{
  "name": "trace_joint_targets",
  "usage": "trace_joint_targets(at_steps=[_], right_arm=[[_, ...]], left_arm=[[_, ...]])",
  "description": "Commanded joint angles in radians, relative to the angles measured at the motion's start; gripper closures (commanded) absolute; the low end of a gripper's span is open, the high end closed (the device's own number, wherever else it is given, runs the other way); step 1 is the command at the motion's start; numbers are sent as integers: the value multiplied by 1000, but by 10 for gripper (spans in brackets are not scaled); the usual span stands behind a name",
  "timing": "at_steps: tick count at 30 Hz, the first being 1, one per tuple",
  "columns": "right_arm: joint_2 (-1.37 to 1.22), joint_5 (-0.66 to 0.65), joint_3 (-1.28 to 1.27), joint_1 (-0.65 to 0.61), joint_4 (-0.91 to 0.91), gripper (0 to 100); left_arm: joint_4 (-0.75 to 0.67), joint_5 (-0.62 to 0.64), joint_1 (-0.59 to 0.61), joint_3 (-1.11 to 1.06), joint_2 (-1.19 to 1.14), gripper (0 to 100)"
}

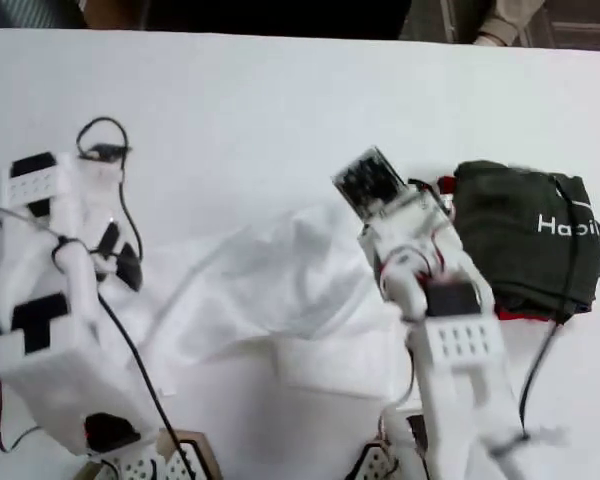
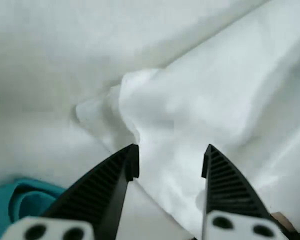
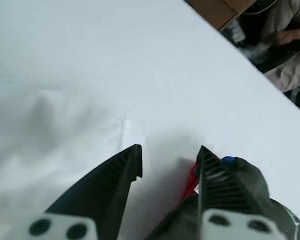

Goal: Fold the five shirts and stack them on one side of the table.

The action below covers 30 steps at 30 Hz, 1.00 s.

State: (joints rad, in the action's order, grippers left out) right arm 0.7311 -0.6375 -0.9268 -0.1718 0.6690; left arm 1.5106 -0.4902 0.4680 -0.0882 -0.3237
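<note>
A crumpled white shirt [image 1: 270, 285] lies spread across the middle of the white table [image 1: 280, 110]. At the right stands a stack of folded shirts with a dark green one [image 1: 525, 240] on top and a red edge [image 1: 525, 316] below it. My left gripper [image 2: 170, 155] is open just above a bunched edge of the white shirt [image 2: 200, 100], holding nothing. My right gripper [image 3: 169, 155] is open over the shirt's far edge [image 3: 50, 130], next to the stack [image 3: 240, 172]. In the high view the right arm [image 1: 430, 290] stands between shirt and stack.
A teal object [image 2: 25, 200] lies by the left arm's side of the table. The left arm [image 1: 55, 290] and its black cables [image 1: 130, 350] occupy the left. A brown block [image 1: 195, 455] sits at the front edge. Bare table stretches along the back.
</note>
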Motion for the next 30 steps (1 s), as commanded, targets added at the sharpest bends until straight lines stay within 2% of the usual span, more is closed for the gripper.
trace_joint_targets(at_steps=[1, 7, 12, 21, 27, 30], right_arm=[[-208, 9, 117, -4, -28, 817], [-321, 9, 152, -5, -35, 817], [-325, 9, 150, -5, -30, 817], [-320, 9, 150, -4, -28, 817], [-323, 9, 150, -4, -28, 817], [-326, 9, 149, -4, -28, 817]], left_arm=[[-8, 26, -5, 108, -60, 774], [40, 32, 11, 292, -143, 774], [41, 101, 34, 438, -238, 774], [163, 100, 43, 553, -376, 779], [163, 107, 43, 558, -374, 981], [184, 109, 43, 599, -374, 976]])
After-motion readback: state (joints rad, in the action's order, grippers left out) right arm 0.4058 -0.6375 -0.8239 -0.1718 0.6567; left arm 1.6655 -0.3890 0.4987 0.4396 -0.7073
